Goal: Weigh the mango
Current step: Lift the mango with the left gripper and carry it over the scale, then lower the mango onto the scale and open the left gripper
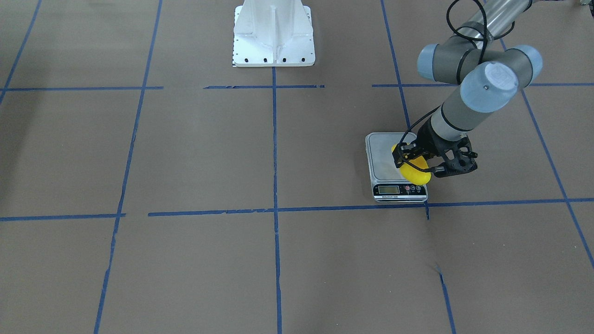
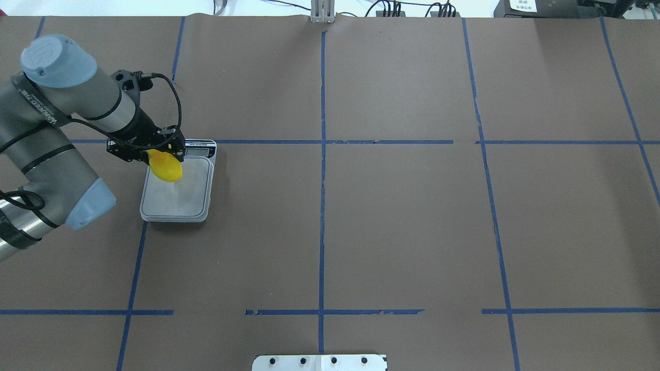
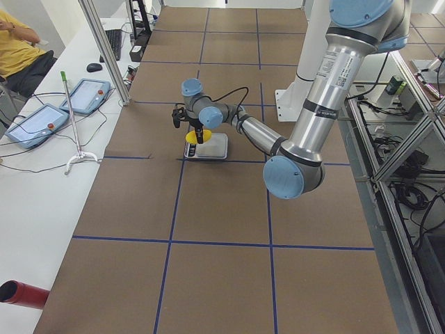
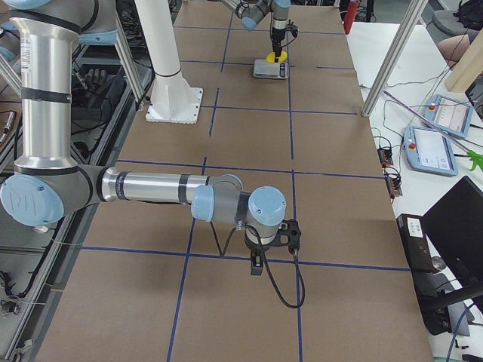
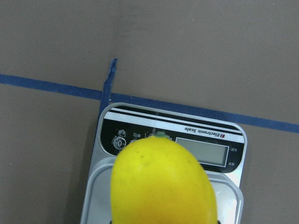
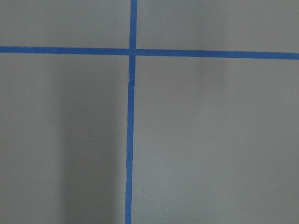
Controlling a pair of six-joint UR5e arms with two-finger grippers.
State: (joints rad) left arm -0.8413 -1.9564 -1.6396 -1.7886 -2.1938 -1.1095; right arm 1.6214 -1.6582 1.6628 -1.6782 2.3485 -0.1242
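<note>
The yellow mango (image 1: pixel 415 170) is held in my left gripper (image 1: pixel 419 165), just over the platform of the silver kitchen scale (image 1: pixel 383 160), near its display end. In the overhead view the mango (image 2: pixel 166 166) hangs from the left gripper (image 2: pixel 161 153) over the scale's (image 2: pixel 180 198) far left corner. In the left wrist view the mango (image 5: pixel 163 186) fills the bottom, with the scale's display (image 5: pixel 205 152) behind it. My right gripper (image 4: pixel 272 240) shows only in the exterior right view, low over bare table, and it is open.
The table is brown paper with a grid of blue tape lines (image 2: pixel 322 206). The robot's white base (image 1: pixel 274 35) stands at the back middle. The right wrist view shows only paper and a tape crossing (image 6: pixel 132 51). Operators' tablets (image 3: pixel 42 118) lie on a side table.
</note>
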